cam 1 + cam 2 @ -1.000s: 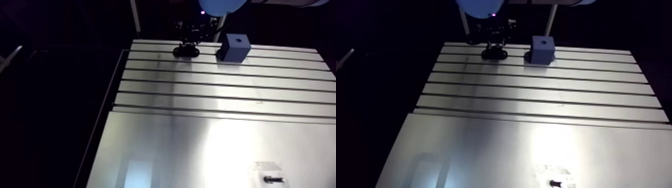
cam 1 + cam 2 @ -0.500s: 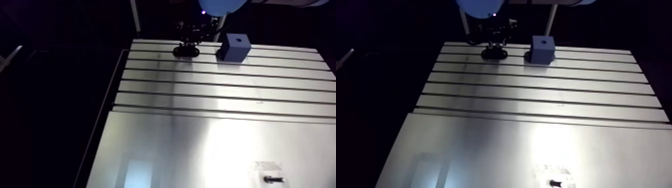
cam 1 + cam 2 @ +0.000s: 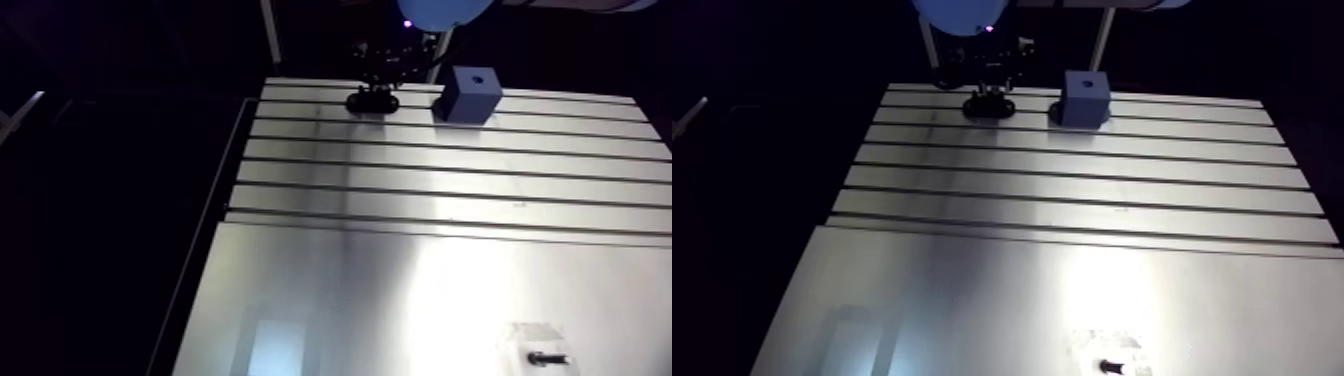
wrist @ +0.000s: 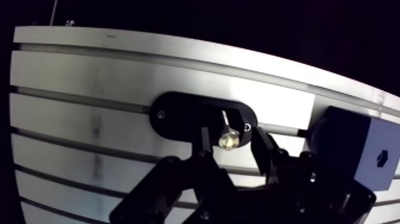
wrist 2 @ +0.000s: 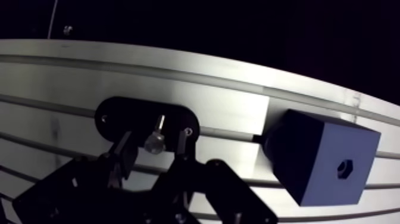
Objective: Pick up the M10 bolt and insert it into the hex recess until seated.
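A silver bolt (image 4: 227, 140) stands head-up in a black oval holder (image 4: 178, 113) on the slotted table (image 4: 89, 77). In the wrist view my gripper (image 4: 231, 143) straddles the bolt head, one finger (image 4: 205, 143) on each side. A small gap shows on both sides, so the gripper is open around it. Beside the holder sits a dark blue block (image 5: 321, 155) with a small hex recess (image 5: 344, 167) in one face. In the arm view the gripper (image 3: 382, 72), holder (image 3: 372, 101) and block (image 3: 470, 93) are at the table's far end.
The table's far half has several long slots (image 3: 450, 190); its near half is a smooth plate (image 3: 400, 300). A small dark bolt-like part (image 3: 546, 357) lies on a pale patch at the near right. The table's left edge (image 3: 215, 230) drops into darkness.
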